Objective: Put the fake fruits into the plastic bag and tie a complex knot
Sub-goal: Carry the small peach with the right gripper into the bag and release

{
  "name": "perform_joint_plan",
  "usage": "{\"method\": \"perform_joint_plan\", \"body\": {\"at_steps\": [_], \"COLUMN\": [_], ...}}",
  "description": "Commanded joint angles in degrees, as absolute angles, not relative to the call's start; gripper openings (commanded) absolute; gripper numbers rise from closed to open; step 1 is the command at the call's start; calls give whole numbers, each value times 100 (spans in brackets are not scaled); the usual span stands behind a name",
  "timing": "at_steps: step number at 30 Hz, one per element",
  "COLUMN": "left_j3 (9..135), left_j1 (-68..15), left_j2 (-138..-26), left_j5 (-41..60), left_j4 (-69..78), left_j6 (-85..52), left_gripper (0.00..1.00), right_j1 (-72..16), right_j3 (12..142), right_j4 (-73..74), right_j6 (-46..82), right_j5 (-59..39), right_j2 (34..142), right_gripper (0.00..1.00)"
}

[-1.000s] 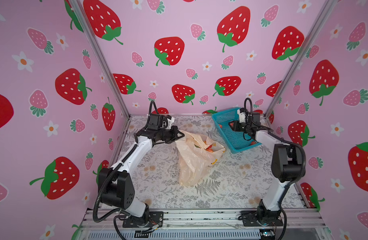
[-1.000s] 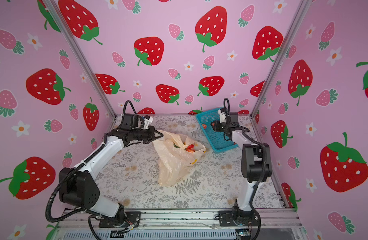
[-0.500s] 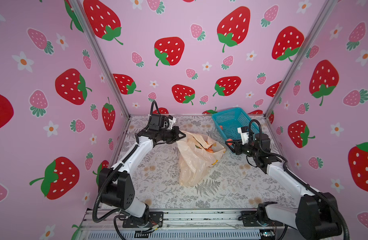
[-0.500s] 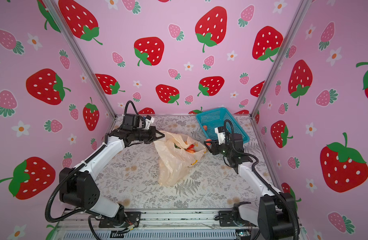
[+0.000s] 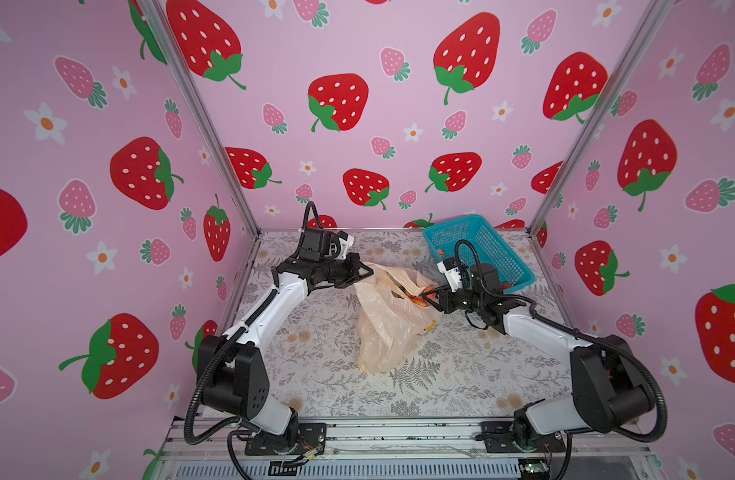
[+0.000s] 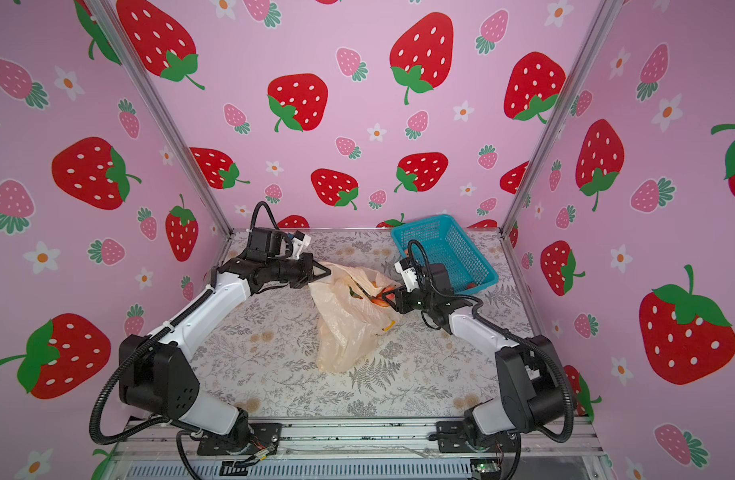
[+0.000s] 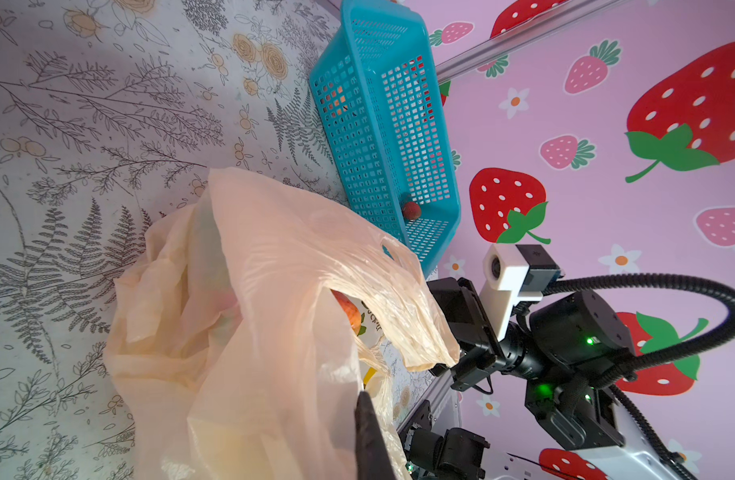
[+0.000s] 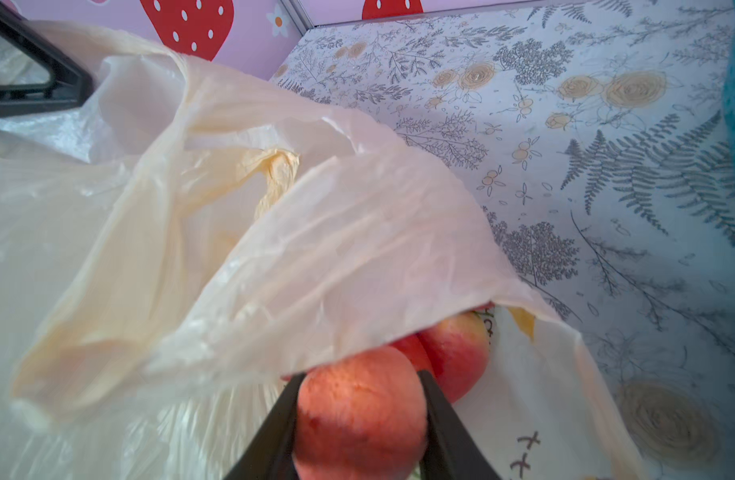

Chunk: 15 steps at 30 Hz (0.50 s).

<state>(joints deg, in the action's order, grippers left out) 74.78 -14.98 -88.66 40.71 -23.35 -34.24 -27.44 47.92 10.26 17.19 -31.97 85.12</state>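
risk 1: top flap of the plastic bag (image 8: 336, 249) sags low over the mouth, right above the held fruit (image 8: 357, 419); let go this shallow and it may roll back out onto the table (image 5: 315, 374)
risk 2: film looks thin and slick; if the left gripper (image 5: 369, 272) loses its pinch, the mouth likely collapses on the right gripper (image 8: 360, 376)
risk 3: right jaws could snag the flap when backing out and drag the bag along
left arm pose: reaches in from the left, forearm roughly level, tip at the bag's far upper rim, holding it raised
right arm pose: stretched low from the right, wrist about level, tip at the bag mouth
left pincer: closed tight on the bag rim
right pincer: part-way apart, clamped around the orange-pink held fruit
fruits in bag (image 5: 411, 291): a few, just inside the mouth
fruit left over (image 7: 411, 211): at least two red pieces in the blue basket (image 5: 478, 253), beside the bag
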Motion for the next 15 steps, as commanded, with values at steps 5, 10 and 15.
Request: {"method": "perform_joint_plan", "body": {"at_steps": [5,10,15], "left_j3": [7506,7518,7515], "left_j1": [-1525,-1530,-1541], "left_j2": [-8775,-8797,-8788], "left_j5": [4145,4147,4154], "left_j4": [-2285,-2297,-2301], "left_j6": [-3350,-3349,-3349], "left_gripper": [0,0,0], "right_j1": [-3155,-3587,-3604], "right_j3": [5442,5703,5485], "right_j4": [2140,2309,2267], "right_j6": [2651,2879,2835], "right_j5": [-2874,-2669,-2297], "right_j2": [9518,9926,9738], "right_gripper": [40,51,67]}}
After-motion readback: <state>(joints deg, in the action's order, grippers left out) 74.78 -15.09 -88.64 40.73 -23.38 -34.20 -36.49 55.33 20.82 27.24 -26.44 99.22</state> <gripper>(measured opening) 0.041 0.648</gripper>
